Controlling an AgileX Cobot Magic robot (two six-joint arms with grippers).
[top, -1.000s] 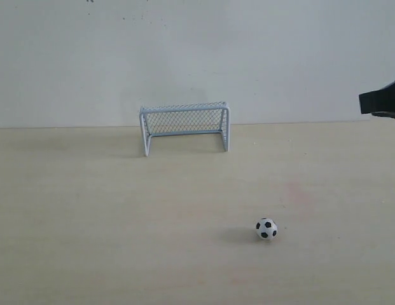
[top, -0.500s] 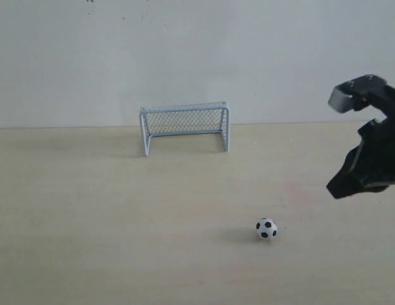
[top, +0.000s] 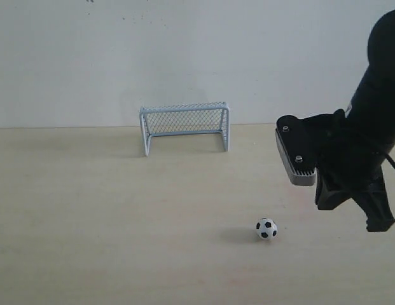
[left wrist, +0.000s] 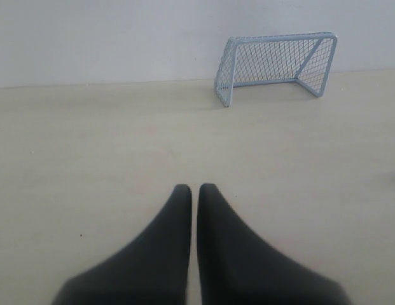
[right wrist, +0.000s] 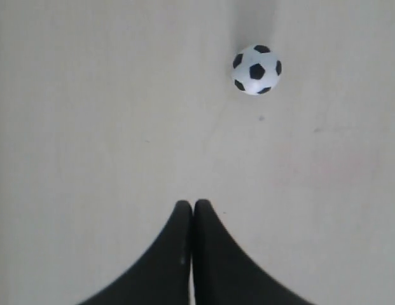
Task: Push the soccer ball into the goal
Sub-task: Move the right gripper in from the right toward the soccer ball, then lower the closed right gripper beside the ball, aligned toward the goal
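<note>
The soccer ball (top: 266,229), tiny and white with black patches, rests on the pale table in front of and to the right of the goal (top: 184,127). The goal has a pale blue-white frame and mesh netting and stands by the back wall. My right gripper (top: 377,222) hangs to the right of the ball, a little above the table, shut and holding nothing. In the right wrist view the ball (right wrist: 256,69) lies ahead of the closed right gripper (right wrist: 193,204), apart from it. In the left wrist view my left gripper (left wrist: 193,187) is shut and empty, with the goal (left wrist: 277,63) far ahead.
A plain white wall (top: 184,57) runs behind the goal along the table's back edge. The right arm's grey wrist camera block (top: 294,159) juts out above and right of the ball. The left arm is outside the exterior view.
The right arm has swung in from the right edge and come down to the ball's right. The ball and the goal have not moved.
</note>
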